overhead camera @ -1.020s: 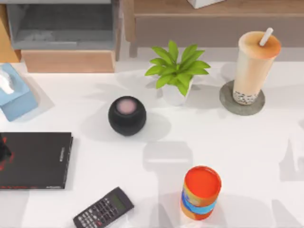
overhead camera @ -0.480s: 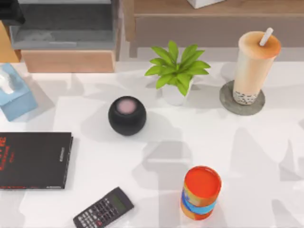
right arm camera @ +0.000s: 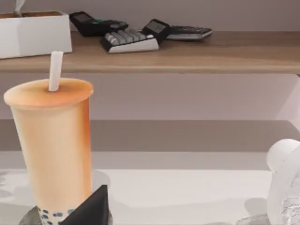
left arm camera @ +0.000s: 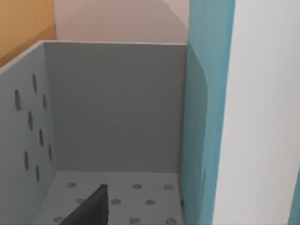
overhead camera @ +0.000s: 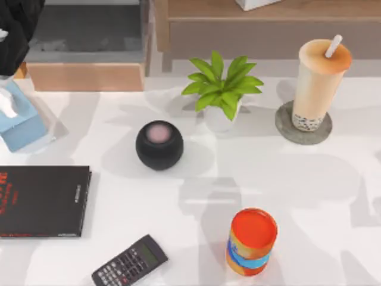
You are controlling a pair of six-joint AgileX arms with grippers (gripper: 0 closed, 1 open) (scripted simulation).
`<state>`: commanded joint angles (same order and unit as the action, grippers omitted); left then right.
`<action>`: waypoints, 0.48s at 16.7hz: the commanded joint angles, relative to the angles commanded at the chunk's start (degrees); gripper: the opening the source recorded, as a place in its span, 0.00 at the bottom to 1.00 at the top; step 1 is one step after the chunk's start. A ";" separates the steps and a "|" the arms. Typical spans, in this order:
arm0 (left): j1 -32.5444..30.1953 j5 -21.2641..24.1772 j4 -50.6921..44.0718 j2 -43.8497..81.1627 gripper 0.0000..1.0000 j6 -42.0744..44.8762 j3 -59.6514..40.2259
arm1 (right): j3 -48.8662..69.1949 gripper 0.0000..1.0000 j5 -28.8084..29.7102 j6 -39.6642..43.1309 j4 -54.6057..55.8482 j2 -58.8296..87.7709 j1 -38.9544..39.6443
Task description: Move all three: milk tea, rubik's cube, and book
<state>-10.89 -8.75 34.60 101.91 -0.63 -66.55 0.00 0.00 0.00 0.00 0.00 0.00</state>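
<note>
The left arm's tool point(overhead camera: 13, 36) sits at the far left corner in the top view, over the grey perforated bin point(left arm camera: 108, 117), and its wrist view shows the teal-blue book point(left arm camera: 206, 112) standing on edge right beside it, white page edges point(left arm camera: 262, 112) on the side away from the bin's grey walls. The book seems to be gripped by this tool, though I cannot tell whether the fingers are closed on it. If this is the placing step, the book should go down upright with its lower edge flat on the dotted bin floor, kept off the side wall, and be let go only once it rests. The milk tea point(overhead camera: 318, 83) stands upright on a round grey coaster point(overhead camera: 302, 134) at the far right of the table point(overhead camera: 268, 179); the right wrist view has it close ahead of the right tool point(right arm camera: 91, 211), whose finger spread I also cannot tell. A grasp there should take the cup at mid-height, level, clear of the straw point(right arm camera: 55, 70), and lift straight up off the coaster so it does not tip. The potted plant point(overhead camera: 221, 92) beside the cup is worth avoiding on the way.
</note>
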 joint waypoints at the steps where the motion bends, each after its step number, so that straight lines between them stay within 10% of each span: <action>1: -0.28 -0.26 0.95 2.60 1.00 -0.01 -1.81 | 0.00 1.00 0.00 0.00 0.00 0.00 0.00; 8: -0.76 -0.72 2.59 6.98 1.00 -0.01 -5.02 | 0.00 1.00 0.00 0.00 0.00 0.00 0.00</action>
<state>-11.65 -9.47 37.19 108.89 -0.64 -71.56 0.00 0.00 0.00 0.00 0.00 0.00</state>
